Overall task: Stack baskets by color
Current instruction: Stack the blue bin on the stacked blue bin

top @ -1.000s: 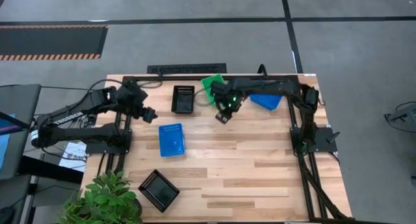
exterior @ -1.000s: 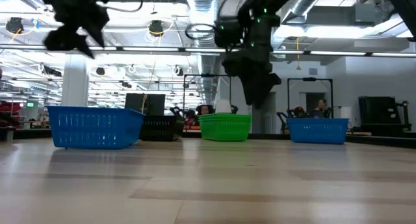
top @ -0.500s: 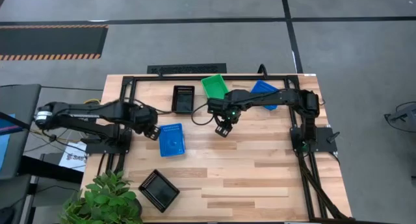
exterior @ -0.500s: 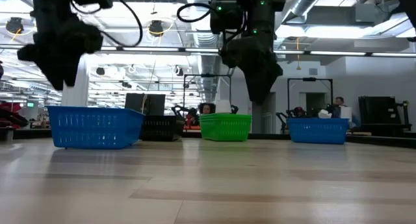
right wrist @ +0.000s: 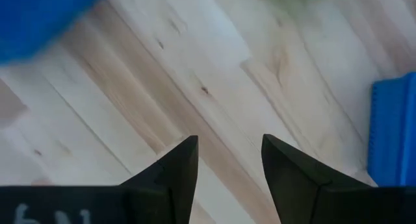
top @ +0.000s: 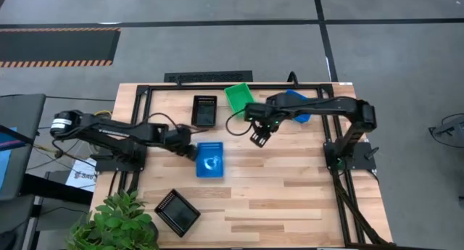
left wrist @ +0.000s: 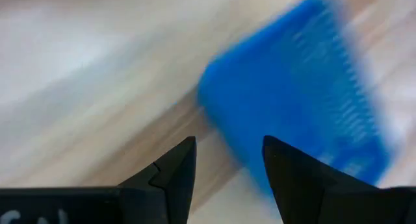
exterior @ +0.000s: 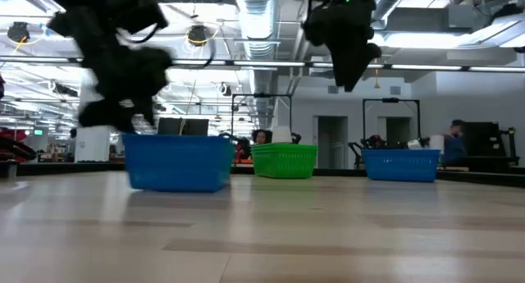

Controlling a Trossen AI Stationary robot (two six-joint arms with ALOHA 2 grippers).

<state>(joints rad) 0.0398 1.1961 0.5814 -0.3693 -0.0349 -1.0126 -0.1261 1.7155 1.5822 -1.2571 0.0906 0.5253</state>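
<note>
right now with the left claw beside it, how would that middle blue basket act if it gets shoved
The blue basket looks like thin perforated plastic, so probably light and quick to slide on the smooth wooden table. It sits low and wide, so tipping seems unlikely. Its mesh walls may flex under the left claw.

We see a pale, butcher-block wooden desk (top: 290, 199) with a smooth, faintly satin finish, framed by matt black metal rails (top: 341, 185). The blue rectangular perforated plastic basket (top: 209, 159) looks lightly glossy; the green one (top: 238, 96) likewise.
</note>
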